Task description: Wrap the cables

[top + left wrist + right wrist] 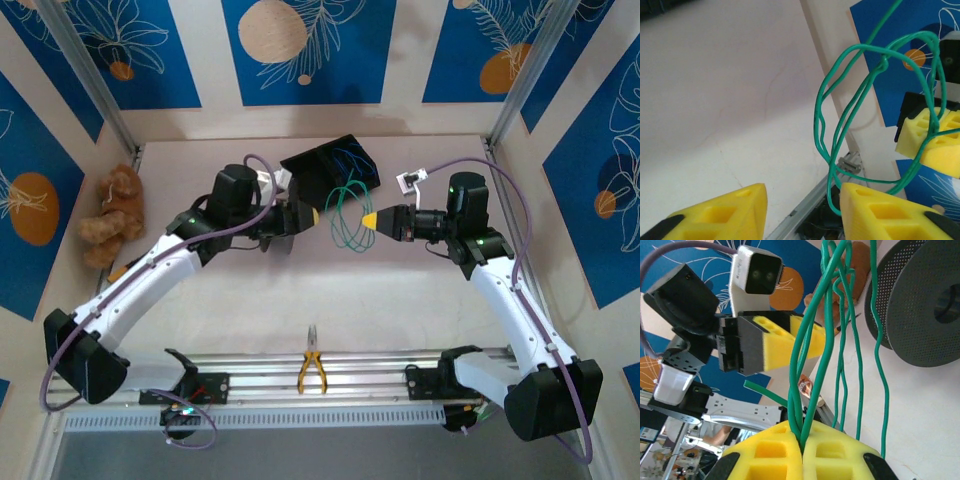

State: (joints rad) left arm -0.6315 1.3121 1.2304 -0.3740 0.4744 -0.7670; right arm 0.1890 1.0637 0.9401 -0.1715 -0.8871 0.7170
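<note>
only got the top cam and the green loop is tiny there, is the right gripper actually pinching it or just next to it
Observer: Pinching it. In the right wrist view the right gripper has its yellow pads pressed together, with strands of the green cable clamped in the seam.
Operator: ok and the left one, has it got any wire
Observer: Not clamped. In the left wrist view the left gripper has its jaws apart, and the loop's lower end is still beyond the fingertips.
</note>
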